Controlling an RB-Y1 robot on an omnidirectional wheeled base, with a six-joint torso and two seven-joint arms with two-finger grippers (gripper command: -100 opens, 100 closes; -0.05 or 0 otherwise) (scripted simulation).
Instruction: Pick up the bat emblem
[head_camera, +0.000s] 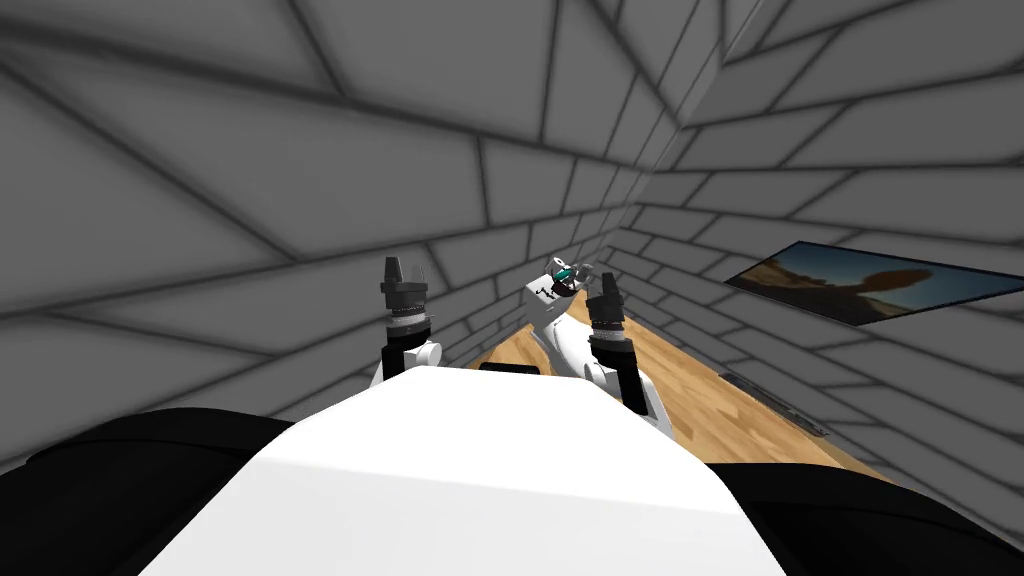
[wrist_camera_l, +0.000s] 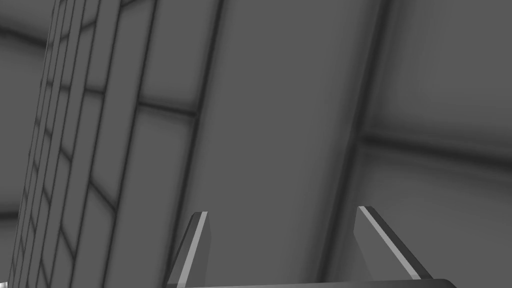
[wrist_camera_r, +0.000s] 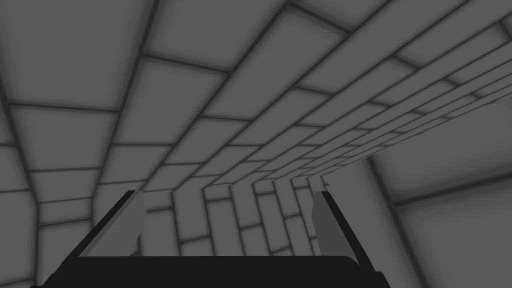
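Closest to the robot, both arms stand raised, fingers pointing up and away. Left gripper (head_camera: 403, 268) is up on the left side. Its wrist view shows the two blade fingers (wrist_camera_l: 197, 245) set wide apart, nothing between them. Left gripper (wrist_camera_l: 290, 245) faces grey brick wall.

Right gripper (head_camera: 606, 283) is raised on the right side, at much the same height. Its wrist view shows the same, with fingers (wrist_camera_r: 327, 225) spread and the gap bare. Right gripper (wrist_camera_r: 227, 225) also faces the wall.

Farther off, between the two arms and nearer the right one, is a white unit (head_camera: 565, 340) standing on the wood floor (head_camera: 700, 400). A cluster (head_camera: 563, 274) of small items sits on its top, with teal and dark red bits showing. The cluster sits just left of the right gripper's tips in the head view and beyond them, apart from both grippers. The bat emblem cannot be picked out within the cluster, as the pieces are too small to tell apart.

Farther still, grey brick walls (head_camera: 250, 180) meet at a corner behind the unit. On the right wall hangs a framed picture (head_camera: 860, 285) in blue and brown tones. Below it, a dark strip (head_camera: 775, 400) lies along the foot of that wall.
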